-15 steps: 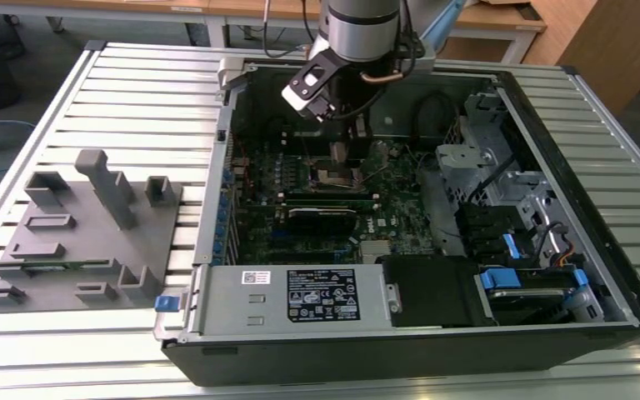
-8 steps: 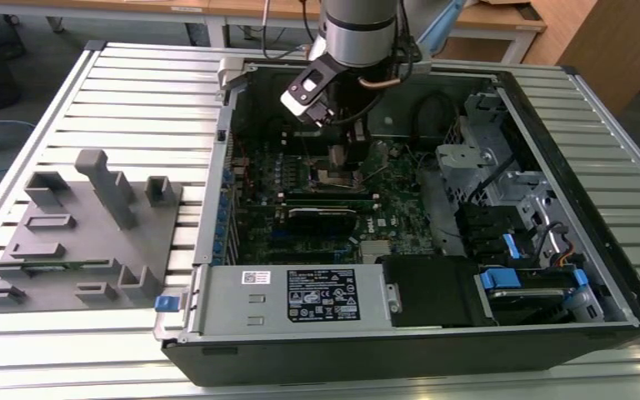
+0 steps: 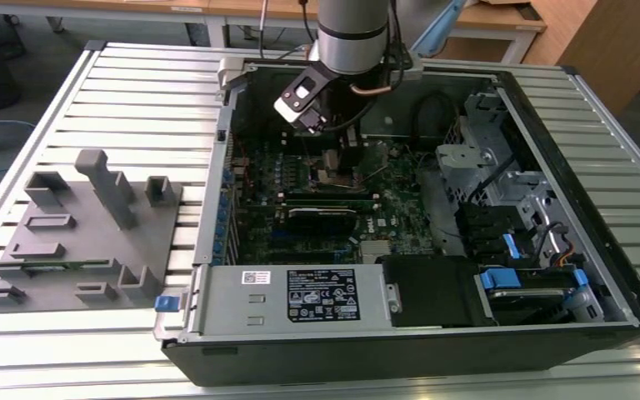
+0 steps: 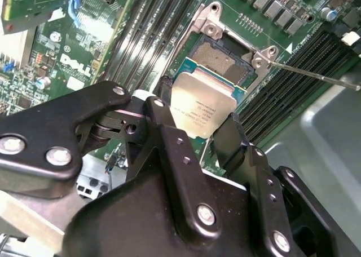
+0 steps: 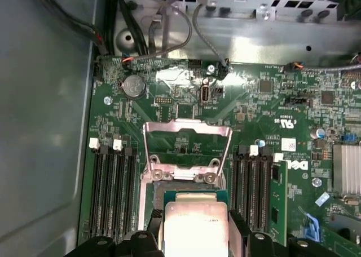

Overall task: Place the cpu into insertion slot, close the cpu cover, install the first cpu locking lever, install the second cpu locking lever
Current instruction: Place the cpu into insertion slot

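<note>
My gripper (image 4: 194, 120) is shut on the cpu (image 4: 202, 105), a flat square chip with a dull metal top pinched by two opposite edges between the black fingers (image 4: 159, 115). In the first wrist view the cpu (image 5: 194, 226) hangs just over the near half of the insertion slot (image 5: 179, 185), not seated; it looks tilted. The slot's dark pin field (image 4: 221, 57) shows beyond the chip's far edge. The cpu cover (image 5: 186, 125), a thin silvery frame, stands swung up and open behind the slot. In the exterior view the arm (image 3: 348, 33) reaches down into the open computer case above the socket area (image 3: 337, 171).
Long black memory slots (image 5: 110, 192) flank the socket on both sides. A thin metal lever rod (image 4: 316, 76) sticks out beside the socket. The power supply box (image 3: 297, 296) sits at the case's front, drive bays (image 3: 498, 200) and cables on the exterior view's right. A grey fixture (image 3: 76, 242) rests on the table.
</note>
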Available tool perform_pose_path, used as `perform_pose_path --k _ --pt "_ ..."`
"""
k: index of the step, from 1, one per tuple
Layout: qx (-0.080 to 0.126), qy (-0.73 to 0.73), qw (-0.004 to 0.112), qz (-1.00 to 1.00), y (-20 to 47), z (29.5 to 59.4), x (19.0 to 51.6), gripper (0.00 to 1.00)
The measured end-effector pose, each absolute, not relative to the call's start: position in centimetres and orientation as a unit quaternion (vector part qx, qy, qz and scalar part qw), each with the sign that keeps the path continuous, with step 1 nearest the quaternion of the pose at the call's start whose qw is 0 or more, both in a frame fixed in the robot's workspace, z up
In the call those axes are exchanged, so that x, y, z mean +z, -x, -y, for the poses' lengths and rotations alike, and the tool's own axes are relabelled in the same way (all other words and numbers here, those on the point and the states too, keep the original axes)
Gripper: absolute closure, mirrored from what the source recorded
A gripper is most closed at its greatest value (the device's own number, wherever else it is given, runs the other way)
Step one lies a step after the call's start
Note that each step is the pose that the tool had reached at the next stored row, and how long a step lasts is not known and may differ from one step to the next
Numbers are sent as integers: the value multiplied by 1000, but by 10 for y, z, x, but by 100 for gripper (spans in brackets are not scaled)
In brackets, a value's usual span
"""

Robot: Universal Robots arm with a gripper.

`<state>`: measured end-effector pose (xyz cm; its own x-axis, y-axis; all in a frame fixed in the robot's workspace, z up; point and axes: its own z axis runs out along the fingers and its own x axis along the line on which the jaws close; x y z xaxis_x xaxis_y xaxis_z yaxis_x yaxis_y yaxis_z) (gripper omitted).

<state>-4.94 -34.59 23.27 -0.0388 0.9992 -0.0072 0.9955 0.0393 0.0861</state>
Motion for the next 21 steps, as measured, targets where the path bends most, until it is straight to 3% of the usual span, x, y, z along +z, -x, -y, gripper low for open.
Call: perform_pose_path --k 21 --pt "34 -689 27 -723 51 343 214 46"
